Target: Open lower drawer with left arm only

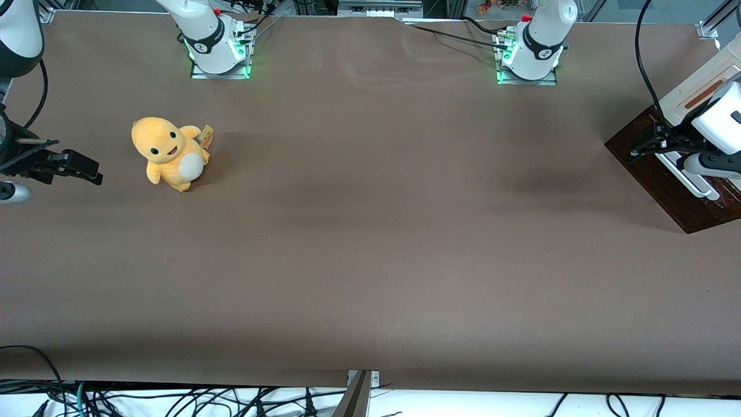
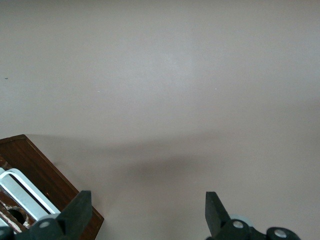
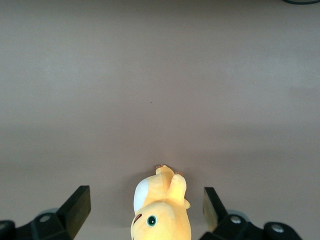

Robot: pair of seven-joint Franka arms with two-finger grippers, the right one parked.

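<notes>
The lower drawer (image 1: 666, 185) has a dark brown wood front and a long white loop handle (image 1: 692, 179). It sits at the working arm's end of the table, under the cream cabinet panel with an orange-brown slot (image 1: 703, 92). None of its cream inside shows. The left arm (image 1: 721, 124) reaches over it. Its black gripper (image 1: 644, 143) hovers at the end of the drawer front farther from the front camera, open and empty. The left wrist view shows the two fingers (image 2: 80, 210) wide apart around the gripper's middle (image 2: 147, 212), beside the drawer's corner (image 2: 45, 175) and handle (image 2: 22, 192).
A yellow plush toy (image 1: 171, 153) sits on the brown table (image 1: 370, 243) toward the parked arm's end; it also shows in the right wrist view (image 3: 161, 210). Two arm bases (image 1: 529, 55) stand at the table edge farthest from the front camera.
</notes>
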